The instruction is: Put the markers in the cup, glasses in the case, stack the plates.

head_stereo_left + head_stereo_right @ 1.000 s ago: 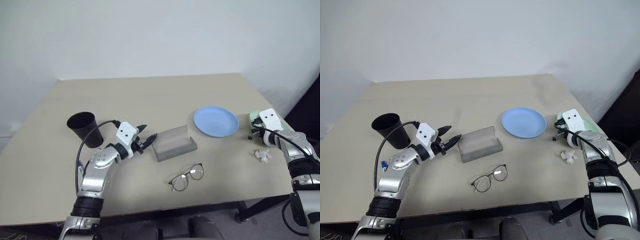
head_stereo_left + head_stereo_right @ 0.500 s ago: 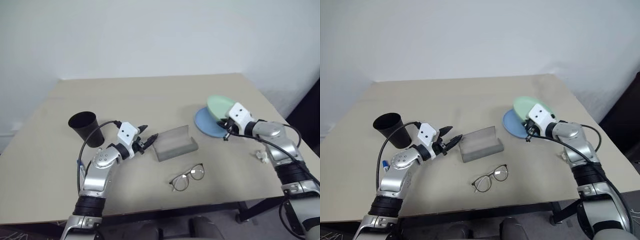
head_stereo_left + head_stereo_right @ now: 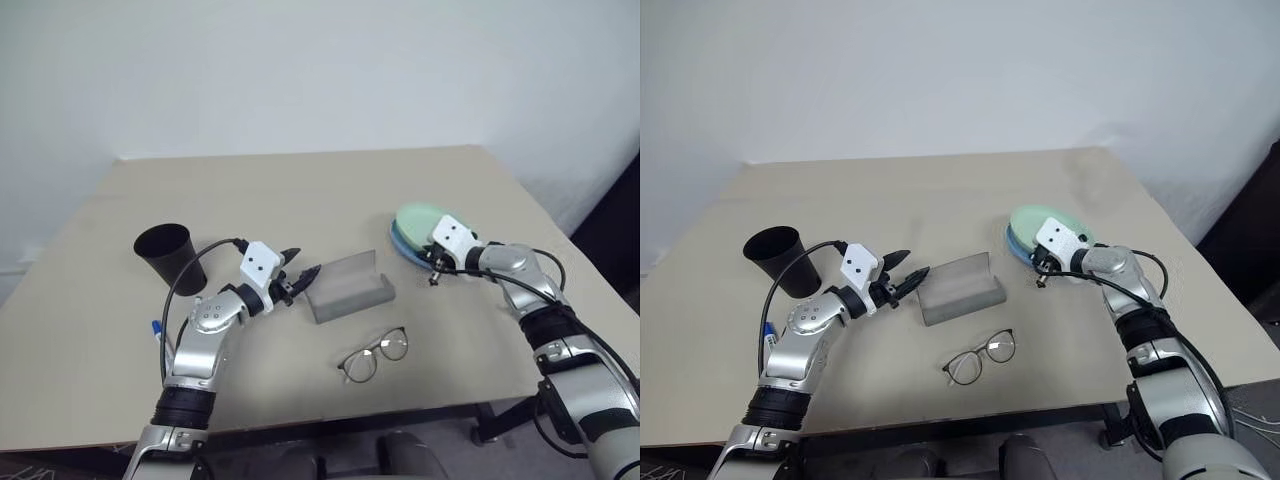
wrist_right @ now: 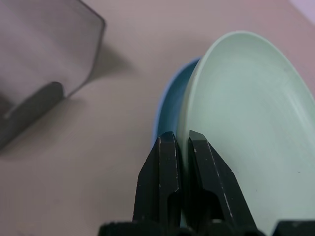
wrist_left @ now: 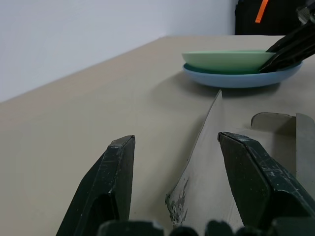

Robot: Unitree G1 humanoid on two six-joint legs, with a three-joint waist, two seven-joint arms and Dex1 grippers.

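On the right half of the beige table (image 3: 300, 190), the mint green plate (image 3: 420, 220) lies on top of the light blue plate (image 3: 402, 243), both nearly level, with a crescent of blue showing at the near-left edge. The right end effector (image 3: 433, 272) has its two black fingers pressed together on the near rim of the green plate, pinching it; the right wrist view shows the rim clamped between the fingers (image 4: 167, 191).

Near the table centre, the grey glasses case (image 3: 348, 285) stands open, its lid raised at the back. Its long axis runs left to right, slightly angled toward the far right. The left end effector (image 3: 300, 275) hovers just beside the left end of the case, pointing toward it at table level, with its fingers spread and nothing between them. In the left wrist view the raised edge of the case (image 5: 206, 147) sits between the spread fingers (image 5: 110, 187).

The wire-framed glasses (image 3: 375, 353) rest in front of the case, near the front table edge, with the frame's long axis running from near left to far right.

The black cup (image 3: 170, 257) stands upright on the left side, rim up. A marker with a blue cap (image 3: 157, 327) lies beside the left forearm, mostly hidden; its direction cannot be determined
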